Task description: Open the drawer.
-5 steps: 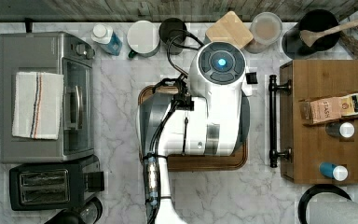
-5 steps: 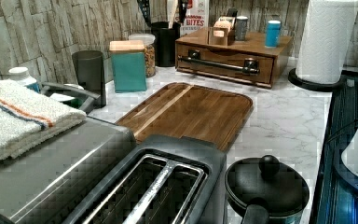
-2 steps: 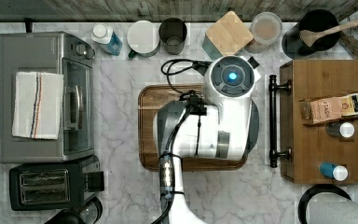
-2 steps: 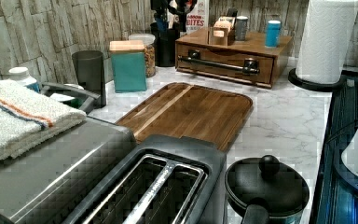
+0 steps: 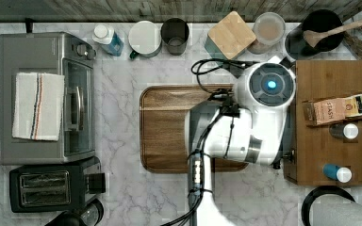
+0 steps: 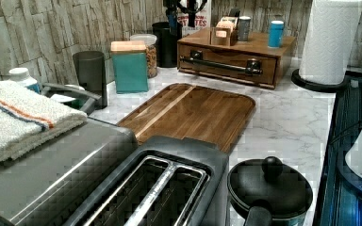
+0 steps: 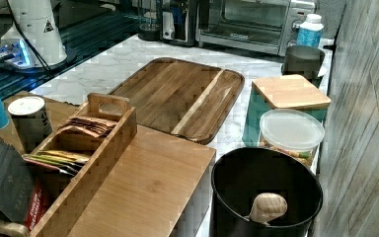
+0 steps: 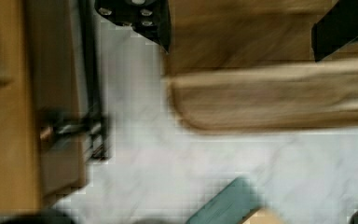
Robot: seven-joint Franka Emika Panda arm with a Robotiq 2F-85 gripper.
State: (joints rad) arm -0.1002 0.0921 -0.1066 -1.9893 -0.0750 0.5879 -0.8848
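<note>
The drawer (image 6: 217,53) is the front of a low wooden box at the far end of the counter, and it sits flush with the box, shut. Its long black bar handle (image 6: 221,66) runs across the front on two posts. From above, my white arm (image 5: 268,84) hangs over the gap between the cutting board (image 5: 165,127) and the box (image 5: 339,141), covering most of the handle. In the wrist view my gripper (image 8: 241,49) is open, fingers (image 8: 140,18) wide apart over the board's corner (image 8: 270,93). The handle (image 8: 91,70) lies off to one side, apart from them.
A tea box (image 5: 339,109) and small tins (image 5: 337,173) stand on the wooden box. A teal canister (image 6: 129,66), a jar and a black utensil pot (image 5: 318,35) line the back wall. The toaster oven (image 5: 47,94) and toaster (image 5: 45,188) are at the top view's left. A paper towel roll (image 6: 327,40) stands beside the box.
My arm has swung toward the top view's right, from over the cutting board to the edge of the wooden box. The drawer has not moved.
</note>
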